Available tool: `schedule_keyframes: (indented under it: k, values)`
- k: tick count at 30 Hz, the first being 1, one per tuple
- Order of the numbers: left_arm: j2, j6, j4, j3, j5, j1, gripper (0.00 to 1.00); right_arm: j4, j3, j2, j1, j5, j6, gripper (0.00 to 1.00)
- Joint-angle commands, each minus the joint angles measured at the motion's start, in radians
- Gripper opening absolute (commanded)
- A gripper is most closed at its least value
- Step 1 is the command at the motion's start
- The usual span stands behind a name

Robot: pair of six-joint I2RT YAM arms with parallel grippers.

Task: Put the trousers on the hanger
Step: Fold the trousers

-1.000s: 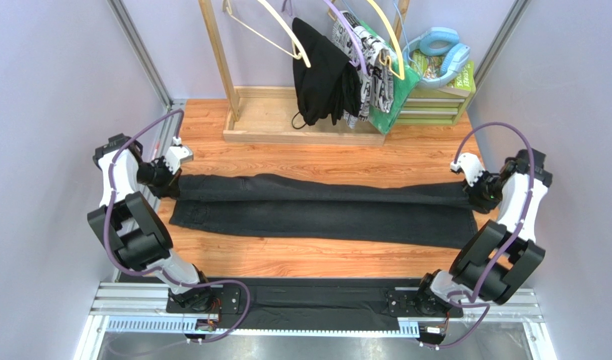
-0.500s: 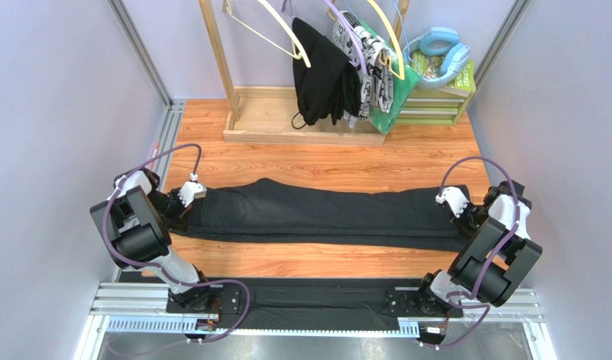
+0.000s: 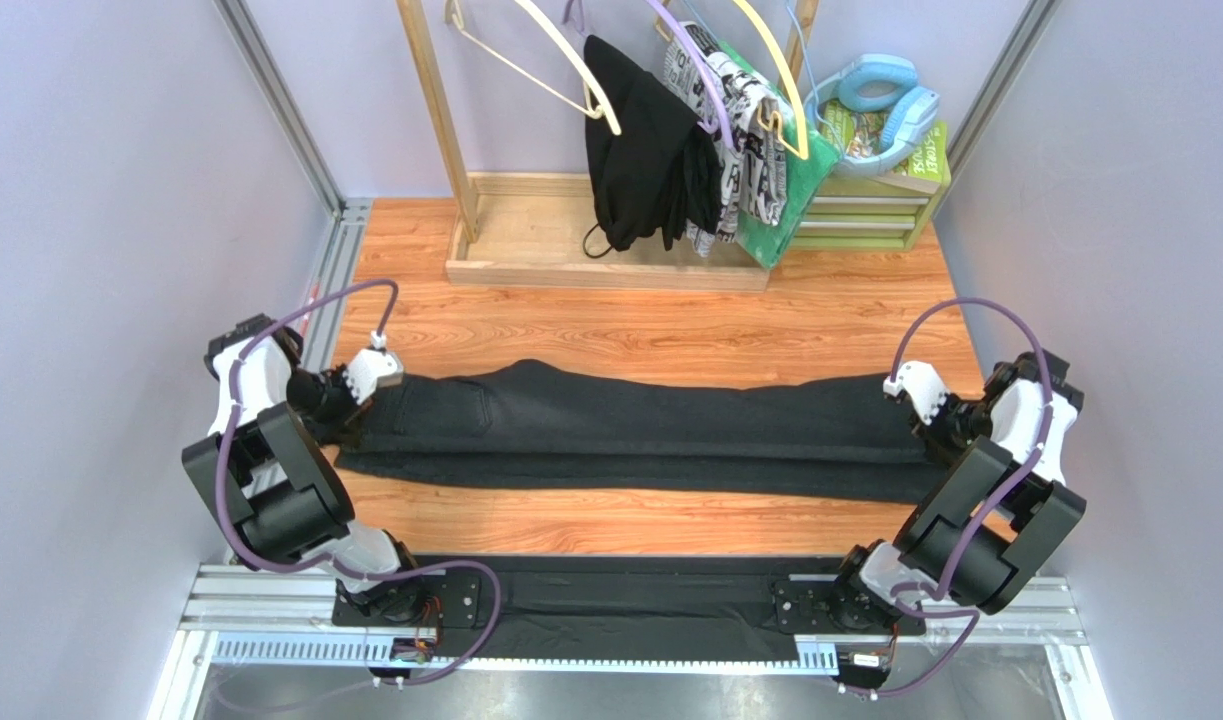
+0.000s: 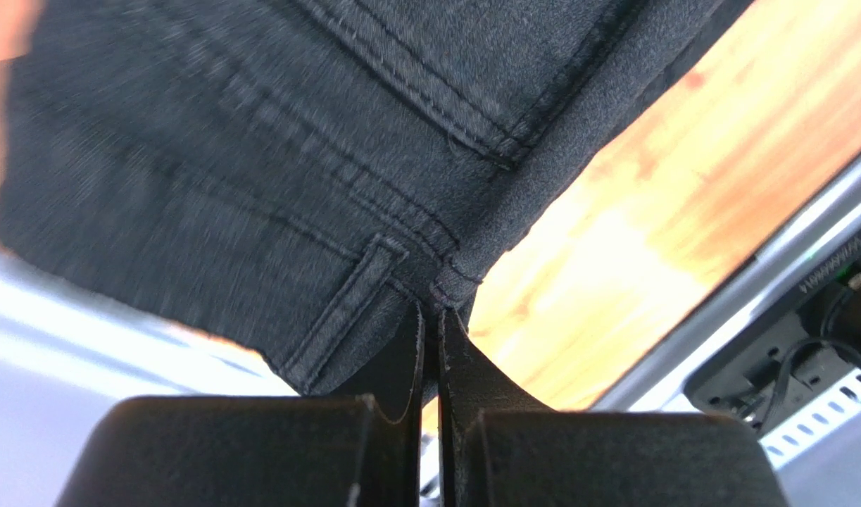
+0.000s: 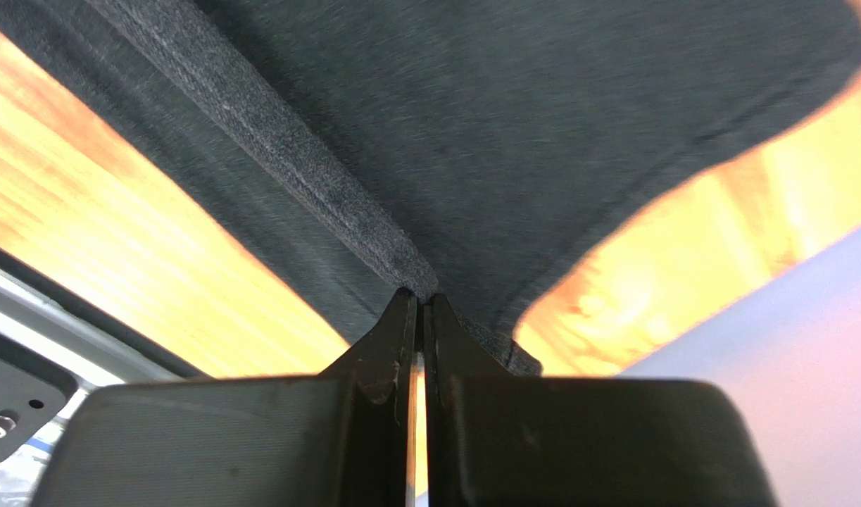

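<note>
The dark charcoal trousers (image 3: 632, 428) lie lengthwise across the wooden table, folded into one narrow band. My left gripper (image 3: 359, 405) is shut on the waist end; in the left wrist view its jaws (image 4: 432, 308) pinch the waistband seam of the trousers (image 4: 244, 158). At the other end my right gripper (image 3: 930, 426) is shut on the leg hems, and the right wrist view shows the jaws (image 5: 421, 298) clamped on a fold of the trousers (image 5: 508, 127). The pale cream hanger (image 3: 572, 68) hangs on the rack at the back, far from both grippers.
A wooden rack (image 3: 572, 248) stands at the back centre. It carries a black garment (image 3: 640, 150), a black-and-white patterned cloth (image 3: 745, 135), a purple hanger (image 3: 692, 60) and a yellow hanger (image 3: 775, 75). Blue headphones (image 3: 880, 98) rest on a green crate at the back right.
Both grippers carried the far trouser edge toward the near side, folding two side-by-side legs into one band. In the last half second they shifted slightly back and outward.
</note>
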Motion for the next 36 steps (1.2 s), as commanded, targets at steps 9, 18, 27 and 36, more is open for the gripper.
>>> schedule_keyframes:
  k: [9,18,27,36]
  values:
    - [-0.037,0.012,-0.11,0.095,0.103,0.048,0.8,-0.237,0.231,0.019,-0.032,0.016,0.04,0.75]
    - [0.026,-0.389,0.072,0.196,0.223,-0.085,0.91,-0.207,0.471,0.253,0.125,-0.043,0.529,0.65]
    - [0.152,-0.533,0.278,0.095,0.046,-0.136,0.83,0.106,0.377,0.374,0.311,0.175,0.718,0.67]
    - [0.16,-0.549,0.39,-0.125,-0.066,-0.121,0.73,0.187,0.29,0.501,0.236,0.427,0.643,0.54]
